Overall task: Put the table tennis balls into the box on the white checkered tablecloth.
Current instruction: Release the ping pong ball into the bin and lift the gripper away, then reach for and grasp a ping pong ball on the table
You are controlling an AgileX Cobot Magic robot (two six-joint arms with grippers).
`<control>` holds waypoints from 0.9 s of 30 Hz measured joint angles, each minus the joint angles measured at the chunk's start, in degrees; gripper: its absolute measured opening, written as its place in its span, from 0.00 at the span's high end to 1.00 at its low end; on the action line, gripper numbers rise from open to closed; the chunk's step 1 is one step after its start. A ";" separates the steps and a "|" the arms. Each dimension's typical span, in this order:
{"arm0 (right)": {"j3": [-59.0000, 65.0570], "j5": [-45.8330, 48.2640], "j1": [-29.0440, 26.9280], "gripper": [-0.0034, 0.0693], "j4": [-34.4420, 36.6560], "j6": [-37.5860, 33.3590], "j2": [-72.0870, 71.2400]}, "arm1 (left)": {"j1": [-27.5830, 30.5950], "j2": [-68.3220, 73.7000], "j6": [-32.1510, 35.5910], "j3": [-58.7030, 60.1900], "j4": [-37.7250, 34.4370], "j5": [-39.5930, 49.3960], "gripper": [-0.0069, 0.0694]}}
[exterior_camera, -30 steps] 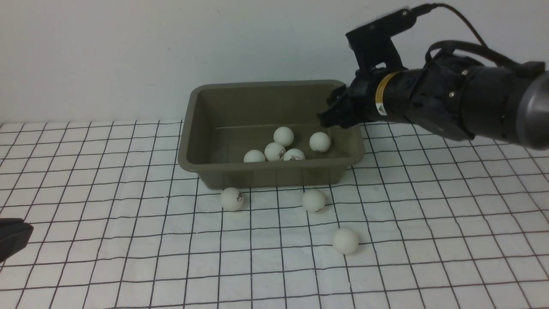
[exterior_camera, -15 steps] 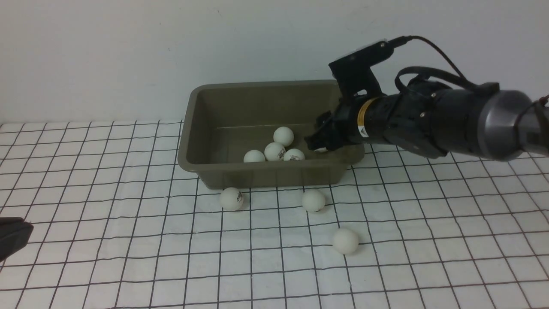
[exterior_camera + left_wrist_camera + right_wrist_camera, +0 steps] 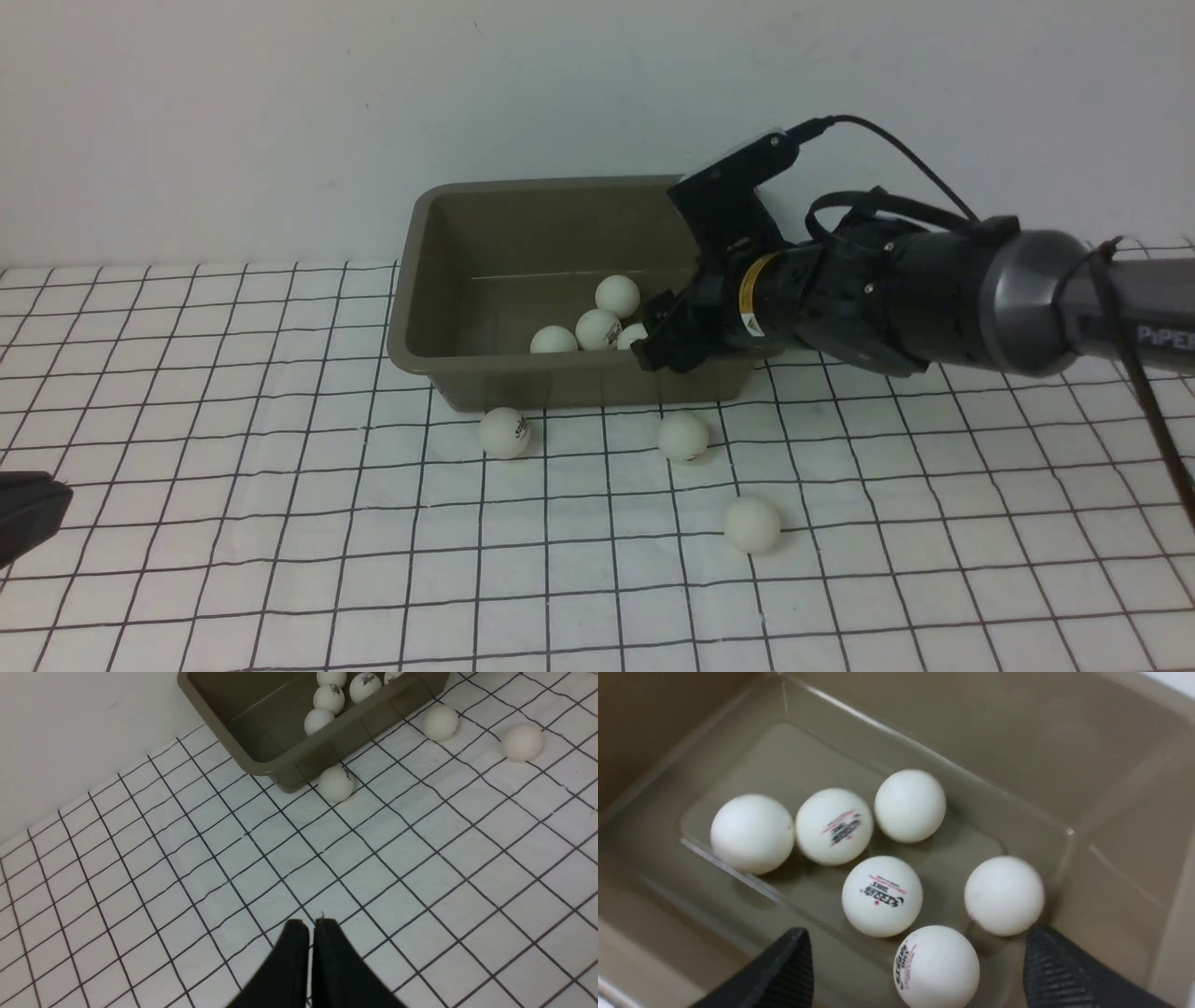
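Six balls (image 3: pixel 881 896) lay inside the box (image 3: pixel 560 201); three more balls (image 3: pixel 682 436) waited on the tablecloth (image 3: pixel 280 560) at its six o'clock, not yet moved. The right gripper (image 3: pixel 917 956) hung wide open and empty, seemingly just inside the box's four o'clock corner; the left gripper (image 3: pixel 310 926) was closed, empty.
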 joint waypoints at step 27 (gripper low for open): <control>-3.35 43.61 0.00 0.20 37.82 -25.39 -13.86 | 0.00 0.00 0.00 0.00 -0.05 -0.11 0.91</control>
